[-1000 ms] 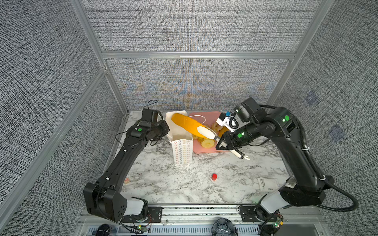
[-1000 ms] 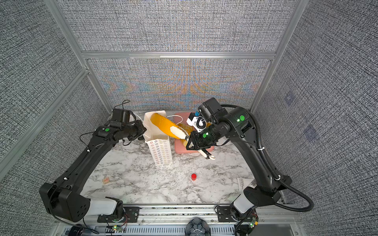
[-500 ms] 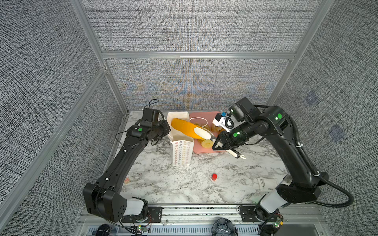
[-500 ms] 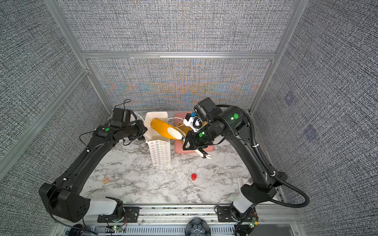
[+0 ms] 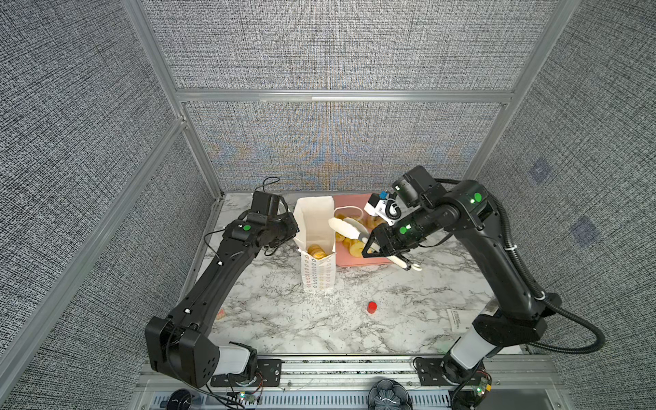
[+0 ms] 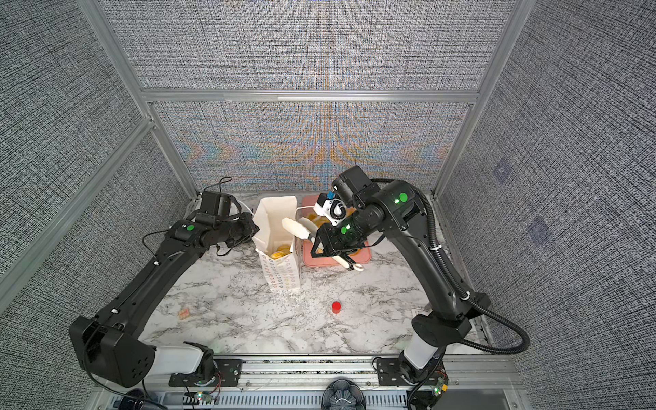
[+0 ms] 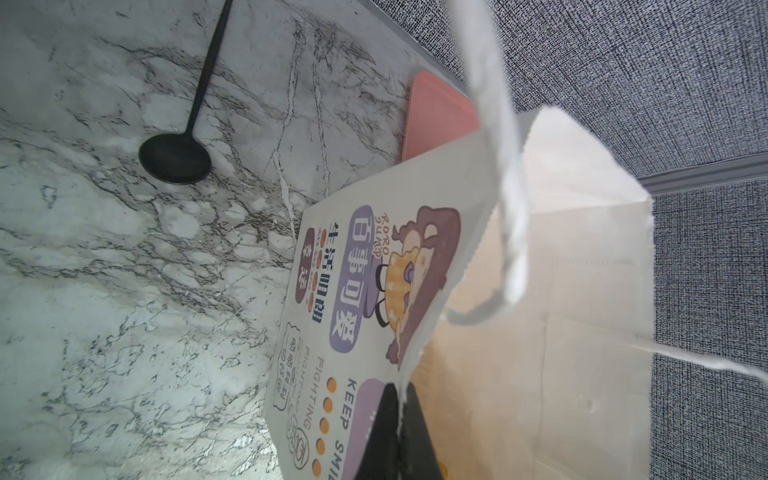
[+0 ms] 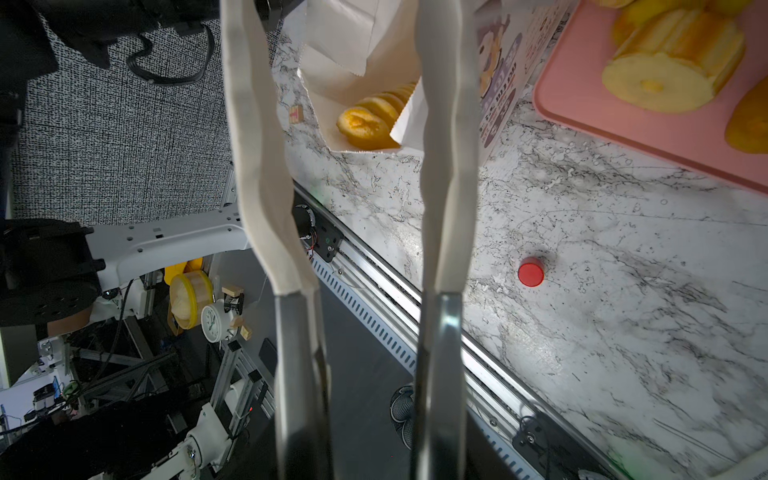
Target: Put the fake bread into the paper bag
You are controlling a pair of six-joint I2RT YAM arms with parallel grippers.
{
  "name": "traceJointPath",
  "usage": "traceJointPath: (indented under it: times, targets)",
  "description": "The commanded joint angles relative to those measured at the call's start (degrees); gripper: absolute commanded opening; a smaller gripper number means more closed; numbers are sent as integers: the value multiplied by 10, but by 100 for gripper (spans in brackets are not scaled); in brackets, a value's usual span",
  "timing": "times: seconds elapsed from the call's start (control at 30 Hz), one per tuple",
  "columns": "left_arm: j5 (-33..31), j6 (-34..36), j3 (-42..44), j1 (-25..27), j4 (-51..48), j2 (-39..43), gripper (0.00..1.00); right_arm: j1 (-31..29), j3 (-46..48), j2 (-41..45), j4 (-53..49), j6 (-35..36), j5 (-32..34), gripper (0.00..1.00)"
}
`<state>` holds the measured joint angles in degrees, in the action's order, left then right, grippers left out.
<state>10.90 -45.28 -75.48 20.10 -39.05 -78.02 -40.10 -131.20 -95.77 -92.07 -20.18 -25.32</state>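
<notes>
Grip, left: the left end effector (image 7: 399, 419) is closed on the upper edge of the paper bag (image 5: 317, 280); the paper wall is pinched between its two black fingers.
Grip, right: the right end effector (image 5: 371, 252) is held with its long white fingers (image 8: 266, 166) parted by a moderate gap, and nothing is held between them.
Bag: it is stood upright on the bench (image 5: 319, 326), mouth open, just beside the left end effector; its far rim is overhung by the right fingertips.
Bread in bag: one ridged golden piece of fake bread (image 8: 370, 116) is seen lying inside the bag, below the right fingertips.
Bread outside: more golden pieces (image 5: 349, 245) are left on the pink tray (image 5: 358, 262), under the right end effector's wrist.
Other: a red cylinder (image 5: 371, 307) is stood on the bench, well apart from both end effectors.
</notes>
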Motion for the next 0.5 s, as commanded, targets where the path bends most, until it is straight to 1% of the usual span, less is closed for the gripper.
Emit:
traceJointPath:
  times: [0.0,0.1,0.13,0.23,0.3,0.37,0.47]
  targets:
    - [2,-2,3,0,2,4,5,0,-17,-4,-80,4,14,44]
    - [0,-3,2,0,-1,4,5,8,-33,-7,-61,-4,27,44]
    - [-1,-3,0,0,-3,5,7,13,-36,-8,-54,-8,30,44]
    - [-5,-2,-3,0,-7,7,20,37,-40,-4,-29,-19,36,44]
    - [-8,-1,-6,0,-12,10,30,61,-34,6,-10,-24,34,44]
    - [-11,1,-9,1,-16,12,38,88,-18,18,10,-28,30,43]
    - [-14,6,-17,0,-26,13,46,140,25,40,37,-27,19,43]
